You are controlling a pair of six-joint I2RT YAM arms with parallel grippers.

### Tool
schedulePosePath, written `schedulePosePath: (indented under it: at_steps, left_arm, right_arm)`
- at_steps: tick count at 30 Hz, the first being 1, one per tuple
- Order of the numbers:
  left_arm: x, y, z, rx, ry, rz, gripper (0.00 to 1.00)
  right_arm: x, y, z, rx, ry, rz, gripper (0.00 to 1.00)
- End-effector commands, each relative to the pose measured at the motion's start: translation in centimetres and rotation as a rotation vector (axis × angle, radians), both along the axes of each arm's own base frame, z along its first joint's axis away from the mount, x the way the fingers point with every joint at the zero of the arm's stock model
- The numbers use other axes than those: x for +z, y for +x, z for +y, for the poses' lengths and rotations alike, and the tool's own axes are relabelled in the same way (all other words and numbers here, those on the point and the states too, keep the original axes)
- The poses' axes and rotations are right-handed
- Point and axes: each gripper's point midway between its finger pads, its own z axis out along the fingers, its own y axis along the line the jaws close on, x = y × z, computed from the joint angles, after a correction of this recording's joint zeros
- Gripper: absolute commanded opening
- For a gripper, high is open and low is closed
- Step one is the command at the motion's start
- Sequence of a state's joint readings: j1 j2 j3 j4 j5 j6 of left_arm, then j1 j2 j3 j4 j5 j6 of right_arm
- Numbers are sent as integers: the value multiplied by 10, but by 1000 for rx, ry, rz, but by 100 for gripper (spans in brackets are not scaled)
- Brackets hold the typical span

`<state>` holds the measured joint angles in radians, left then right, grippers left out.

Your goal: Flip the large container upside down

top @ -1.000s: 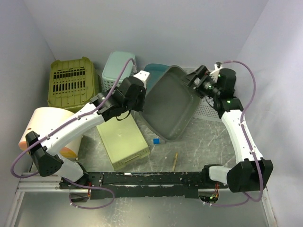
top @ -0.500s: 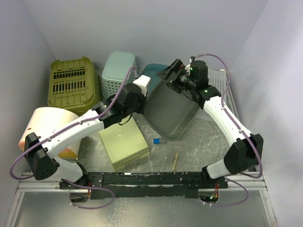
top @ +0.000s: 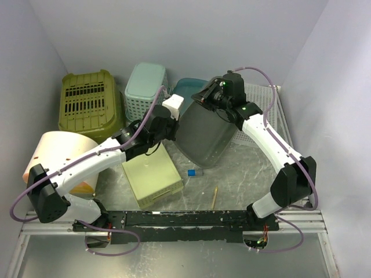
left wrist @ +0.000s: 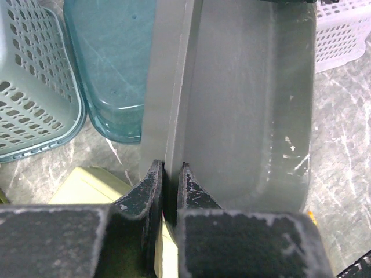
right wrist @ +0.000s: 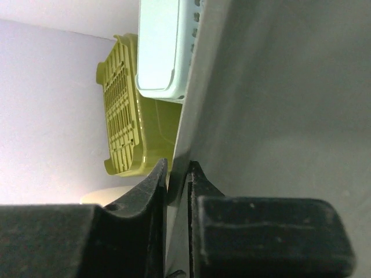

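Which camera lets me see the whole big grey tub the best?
The top camera. It shows the whole grey tub, tipped up steeply. The left wrist camera shows only its inside and the rim pinched in the left pincer. The right wrist camera shows, of the tub, just a close grey wall and a bit of rim.

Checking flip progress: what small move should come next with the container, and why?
Probably swing the far rim over toward the arms: the container stands tilted on its near edge, open side facing them, left gripper and right gripper both pinching its rim.

Robot lab cell: plain walls, marbled table
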<state>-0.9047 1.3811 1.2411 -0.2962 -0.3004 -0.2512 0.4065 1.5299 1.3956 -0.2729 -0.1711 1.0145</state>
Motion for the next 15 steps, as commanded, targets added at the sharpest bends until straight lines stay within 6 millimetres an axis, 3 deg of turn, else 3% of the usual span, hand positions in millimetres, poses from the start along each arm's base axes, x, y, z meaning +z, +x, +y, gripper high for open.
schedulePosePath:
  at_steps: [1, 7, 10, 15]
  left_arm:
    - [46, 0, -12, -41, -138, -108, 7]
    - [48, -7, -23, -105, -165, -105, 7]
    - [45, -9, -29, -135, -166, -88, 14]
    - [40, -12, -44, -189, -190, -65, 17]
  right_arm:
    - [4, -7, 1, 7, 26, -30, 2]
    - [13, -30, -18, -29, 16, -79, 0]
    - [23, -47, -32, -62, 17, -137, 0]
    - [28, -76, -61, -154, 42, -208, 0]
